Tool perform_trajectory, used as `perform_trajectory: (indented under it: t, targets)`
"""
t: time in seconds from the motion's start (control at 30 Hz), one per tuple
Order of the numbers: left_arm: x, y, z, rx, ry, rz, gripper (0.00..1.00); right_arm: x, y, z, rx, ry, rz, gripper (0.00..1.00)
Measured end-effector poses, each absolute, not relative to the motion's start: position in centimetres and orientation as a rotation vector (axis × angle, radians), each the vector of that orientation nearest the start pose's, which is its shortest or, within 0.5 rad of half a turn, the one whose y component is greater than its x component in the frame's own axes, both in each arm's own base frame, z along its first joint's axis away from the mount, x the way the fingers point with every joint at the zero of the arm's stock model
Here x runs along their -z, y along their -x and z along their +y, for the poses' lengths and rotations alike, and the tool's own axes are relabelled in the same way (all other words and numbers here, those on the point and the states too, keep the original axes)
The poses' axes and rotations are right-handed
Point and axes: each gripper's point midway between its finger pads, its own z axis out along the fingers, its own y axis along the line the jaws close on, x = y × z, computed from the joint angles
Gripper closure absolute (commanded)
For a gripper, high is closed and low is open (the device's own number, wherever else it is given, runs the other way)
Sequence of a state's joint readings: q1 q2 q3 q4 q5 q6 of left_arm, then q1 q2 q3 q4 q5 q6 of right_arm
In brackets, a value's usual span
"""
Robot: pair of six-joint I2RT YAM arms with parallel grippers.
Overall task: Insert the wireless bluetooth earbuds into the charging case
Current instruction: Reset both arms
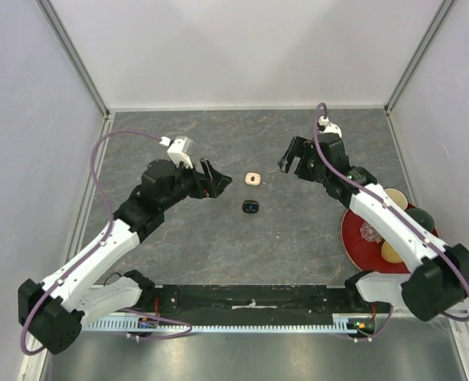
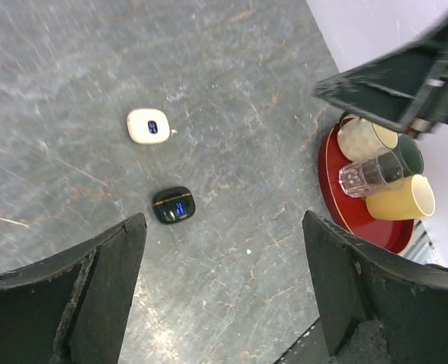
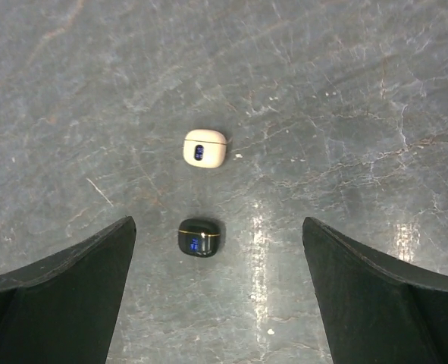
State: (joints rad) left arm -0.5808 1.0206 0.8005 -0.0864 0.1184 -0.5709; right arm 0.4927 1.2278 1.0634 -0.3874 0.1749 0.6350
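A cream-white charging case (image 1: pixel 252 178) and a black charging case (image 1: pixel 251 206) lie shut on the grey table, each with a small blue display lit. Both show in the left wrist view, cream (image 2: pixel 148 126) and black (image 2: pixel 173 205), and in the right wrist view, cream (image 3: pixel 205 148) and black (image 3: pixel 200 237). No earbuds show in any view. My left gripper (image 1: pixel 210 178) is open and empty, raised left of the cases (image 2: pixel 222 220). My right gripper (image 1: pixel 292 163) is open and empty, raised to their right (image 3: pixel 218 221).
A red plate (image 1: pixel 359 238) at the right holds a clear glass (image 2: pixel 364 174), a yellow cup (image 2: pixel 402 199), a cream cup (image 2: pixel 364 139) and a dark cup. White walls enclose the table. The right arm (image 2: pixel 405 76) crosses the left wrist view's top right.
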Motion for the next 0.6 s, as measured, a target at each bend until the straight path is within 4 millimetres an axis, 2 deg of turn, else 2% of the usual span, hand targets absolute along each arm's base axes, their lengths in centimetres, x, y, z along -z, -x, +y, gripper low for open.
perform_trajectory:
  t: [0.1,0.17,0.4,0.6]
  targets:
    - [-25.5,-27.1,-22.2,0.843,-0.136,1.928,0.09,-19.3,-35.1,16.4,-0.503,-0.280,2.225,0.02]
    - [-25.9,-26.9,-21.5,0.813,-0.130,1.926,0.09,-18.0,-35.6,15.5,-0.485,-0.283,2.258,0.02]
    - [-24.8,-27.0,-18.7,0.671,-0.030,1.953,0.09,-15.8,-36.0,12.6,-0.280,-0.204,2.259,0.02]
    - [-24.5,-27.7,-17.5,0.591,0.023,1.949,0.09,-12.8,-35.8,8.3,0.007,-0.208,2.236,0.02]
